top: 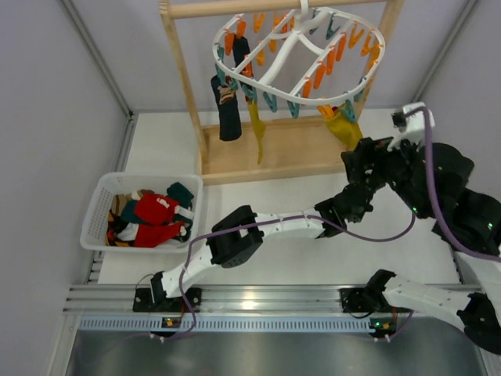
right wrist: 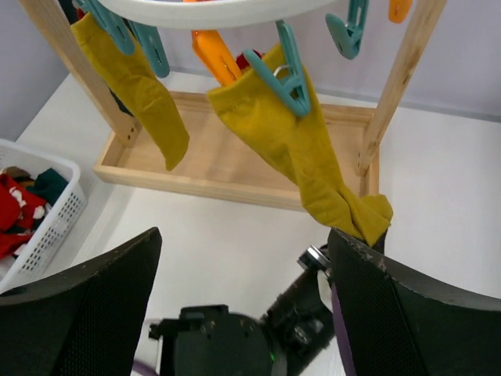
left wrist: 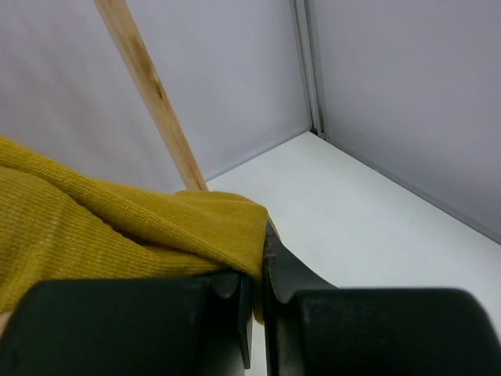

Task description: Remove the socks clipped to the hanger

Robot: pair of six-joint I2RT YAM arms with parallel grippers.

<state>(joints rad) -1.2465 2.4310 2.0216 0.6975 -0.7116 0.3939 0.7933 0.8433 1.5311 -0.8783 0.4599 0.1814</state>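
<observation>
The white oval hanger (top: 297,55) hangs from the wooden rack with orange and teal clips. A dark patterned sock (top: 228,110), a thin mustard sock (top: 258,133) and a second mustard sock (top: 342,129) are clipped to it. My left gripper (left wrist: 258,266) is shut on the toe of the second mustard sock (left wrist: 117,227), below the hanger's right side (top: 358,149). In the right wrist view a teal clip (right wrist: 290,78) holds that sock (right wrist: 305,149) at its top. My right gripper (right wrist: 244,235) is open and empty, just in front of that sock.
The wooden rack (top: 184,70) has upright posts and a base tray (top: 297,157) under the hanger. A white basket (top: 98,205) at the left holds several red and dark socks (top: 153,211). Grey walls close in the back and both sides.
</observation>
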